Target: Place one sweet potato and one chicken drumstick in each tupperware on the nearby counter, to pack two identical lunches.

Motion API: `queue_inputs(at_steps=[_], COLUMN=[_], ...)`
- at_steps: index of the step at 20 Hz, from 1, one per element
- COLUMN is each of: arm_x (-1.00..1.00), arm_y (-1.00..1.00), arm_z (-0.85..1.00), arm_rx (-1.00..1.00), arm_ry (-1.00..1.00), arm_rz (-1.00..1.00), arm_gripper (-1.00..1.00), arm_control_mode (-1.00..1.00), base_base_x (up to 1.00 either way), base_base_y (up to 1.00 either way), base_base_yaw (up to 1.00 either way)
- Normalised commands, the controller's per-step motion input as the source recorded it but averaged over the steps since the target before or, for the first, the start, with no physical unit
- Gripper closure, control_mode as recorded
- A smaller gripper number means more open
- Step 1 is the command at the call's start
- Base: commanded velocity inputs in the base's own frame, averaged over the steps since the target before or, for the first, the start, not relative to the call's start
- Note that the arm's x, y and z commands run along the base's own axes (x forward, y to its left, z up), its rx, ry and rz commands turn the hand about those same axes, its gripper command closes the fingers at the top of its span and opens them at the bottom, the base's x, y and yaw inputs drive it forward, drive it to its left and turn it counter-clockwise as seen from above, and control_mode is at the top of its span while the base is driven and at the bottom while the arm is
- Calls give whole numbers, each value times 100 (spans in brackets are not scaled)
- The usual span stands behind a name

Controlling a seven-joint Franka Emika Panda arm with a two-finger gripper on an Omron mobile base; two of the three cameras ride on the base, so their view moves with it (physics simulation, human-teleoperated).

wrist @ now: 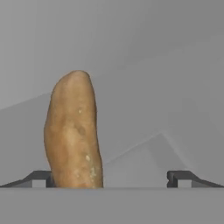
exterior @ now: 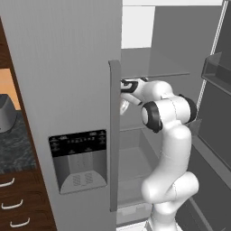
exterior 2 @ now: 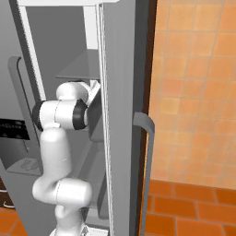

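— What's around you, biggest thing first?

— The fridge [exterior: 63,90]. Its right door stands open and my arm [exterior: 169,149] reaches into the grey interior over a shelf [exterior: 153,72]. The table [exterior: 13,144], black-grey stone over dark brown drawers, shows at the far left of the left base view, beyond the closed freezer door with its dispenser panel [exterior: 79,160].

— And the sweet potato?

— The sweet potato [wrist: 73,131] is right in front of my end effector [wrist: 111,178], seen from the hand camera. Its long axis runs away from me, along my line of approach, the far end rounded.

— Centred between your fingertips?

— No. It sits hard against the left fingertip [wrist: 39,177], while the right one stands well apart from it, with bare grey fridge floor between.

— So, are you holding it?

— My fingers are spread apart, clamped on nothing. I judge the potato lies off-centre toward the left, so the next move calls for a sideways shift that way before closing across its narrow width.
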Motion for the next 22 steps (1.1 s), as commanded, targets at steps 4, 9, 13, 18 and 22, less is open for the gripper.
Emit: queue_inputs(at_steps=[4, 9, 13, 18, 22], arm_x=[-14, -2, -2, -82, -100], arm_y=[33, 12, 0, 0, 0], arm_z=[-19, -44, -47, -39, -8], arm_rx=[-14, -8, -1, -2, -2], arm_ry=[-20, -7, 0, -1, -17], arm_rz=[21, 18, 15, 2, 0], arm_gripper=[-100, 100, 100, 100, 100], arm_control_mode=[-100, -100, -100, -100, -100], base_base_x=[0, 0, 0, 0, 0], base_base_y=[0, 0, 0, 0, 0], base_base_yaw=[0, 0, 0, 0, 0])
